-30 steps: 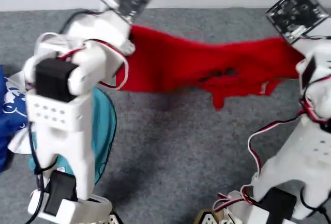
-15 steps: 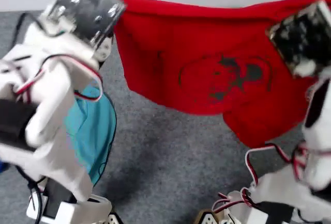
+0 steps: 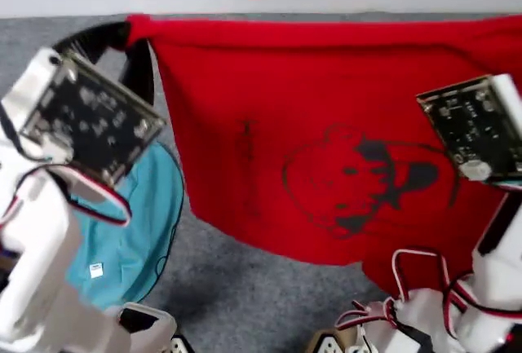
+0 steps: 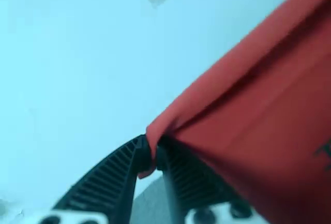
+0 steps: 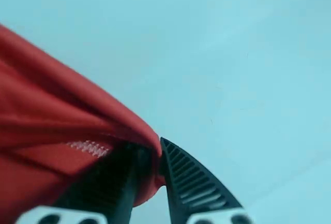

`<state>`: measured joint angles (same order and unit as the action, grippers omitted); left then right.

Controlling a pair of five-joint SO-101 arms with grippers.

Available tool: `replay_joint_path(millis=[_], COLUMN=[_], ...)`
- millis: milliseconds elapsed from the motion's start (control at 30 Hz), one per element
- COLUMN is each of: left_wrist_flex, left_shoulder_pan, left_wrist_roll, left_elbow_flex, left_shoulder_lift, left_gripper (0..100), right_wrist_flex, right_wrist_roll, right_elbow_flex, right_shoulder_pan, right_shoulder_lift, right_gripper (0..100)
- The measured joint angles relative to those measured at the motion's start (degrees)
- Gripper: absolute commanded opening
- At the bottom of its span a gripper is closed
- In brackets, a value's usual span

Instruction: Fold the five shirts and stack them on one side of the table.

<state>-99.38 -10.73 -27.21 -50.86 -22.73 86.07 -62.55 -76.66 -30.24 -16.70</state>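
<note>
Red shirt is up off the table, spread wide btwn the two arms. Its top edge runs roughly level along the table's far edge, from nr the far-left corner out past the right side of the high view. A dark graphic print shows approx mid-shirt, a bit toward the R arm. The lower hem hangs slanted, lower on the R side; can't tell if it touches the grey tabletop.

L gripper: black fingers pinched narrow on the shirt's upper corner, nr the table's far-left corner. In the L wrist view the ribbed fingers are nearly closed, w/ only a bunched fold of red cloth btwn them.

R gripper: same story. Ribbed fingers are clamped narrow on a bunched bit of the red shirt, w/ a line of white stitching on the cloth just beside them.

Teal shirt lies flat on the table nr the left edge, partly under the L arm, w/ a small white tag on it. In the high view the red shirt's hanging side edge meets the teal one's edge; contact can't be told.

Each wrist carries a circuit board, L and R, facing up. Red/white/black cables loop at the R arm's base, nr the table's front edge.
</note>
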Motion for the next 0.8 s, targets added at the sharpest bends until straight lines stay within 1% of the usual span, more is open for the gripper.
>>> replay_joint_path(millis=[167, 233, 300, 367, 433, 533, 667, 733, 800], left_wrist_flex=[0.0, 0.0, 0.0, 0.0, 1.9, 9.3, 23.3, 30.2, 36.0], left_shoulder_pan=[0.0, 0.0, 0.0, 0.0, 0.0, 0.0, 0.0, 0.0, 0.5], left_wrist_roll=[-2.0, -2.4, -2.8, -3.2, -3.3, -3.3, -3.3, -3.3, -3.4], left_elbow_flex=[11.9, 16.9, 22.0, 27.6, 34.3, 45.5, 59.6, 65.5, 68.8], left_shoulder_lift=[-8.2, -10.4, -10.9, -10.5, -10.4, -10.4, -10.3, -10.0, -8.4], left_gripper=[0, 0, 0, 0, 0, 0, 0, 0, 0], right_wrist_flex=[7.4, 10.5, 13.7, 14.5, 14.5, 14.5, 14.3, 13.4, 10.2], right_wrist_roll=[-0.8, -0.8, -0.8, -0.8, -0.8, -0.8, -0.7, 1.1, 2.8], right_elbow_flex=[-0.4, -0.8, 0.0, 0.1, 2.1, 8.2, 17.6, 20.7, 22.7], right_shoulder_pan=[0.1, 1.1, 2.5, 4.7, 6.1, 8.6, 11.8, 13.2, 13.8], right_shoulder_lift=[-3.1, -3.2, -2.8, -1.3, 0.2, 4.0, 9.8, 13.1, 16.4], right_gripper=[1.0, 1.0, 1.0, 1.0, 1.0, 1.0, 1.1, 1.0, 1.0])
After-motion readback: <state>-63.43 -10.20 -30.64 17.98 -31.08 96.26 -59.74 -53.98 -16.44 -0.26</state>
